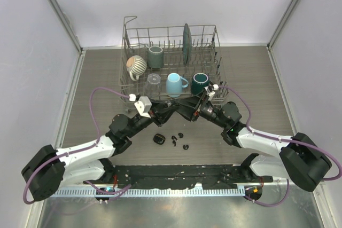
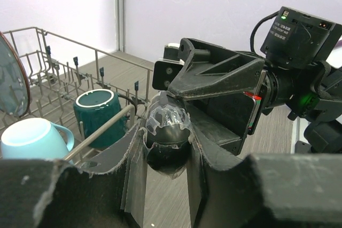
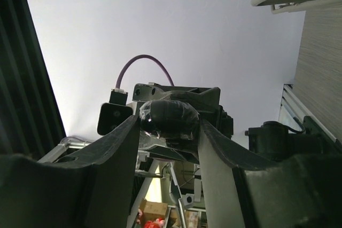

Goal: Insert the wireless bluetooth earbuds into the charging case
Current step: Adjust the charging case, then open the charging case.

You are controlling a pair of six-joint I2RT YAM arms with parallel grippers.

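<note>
- Left gripper [image 2: 165, 143], closest in its wrist view, is clamped on a black oval charging case [image 2: 166, 132]; the case sits between both pads, and something clear and crinkled lies over its upper part.
- Right gripper [image 3: 170, 126] is likewise closed on a dark rounded body wedged between its fingers; it appears to be the same case, gripped from the opposite side.
- Both grippers meet tip to tip above the table [image 1: 256, 78], just in front of the dish rack [image 1: 128, 52].
- Wireless bluetooth earbuds [image 1: 175, 139] lie loose on the table below the grippers, several tiny black pieces in a small scatter, none in a case.
- Second black case [image 1: 158, 139] rests just left of them, touched by neither gripper.
- Rack contents seen from the left wrist: dark teal mug [image 2: 96, 113] and light blue mug [image 2: 29, 137], both upside down.
</note>
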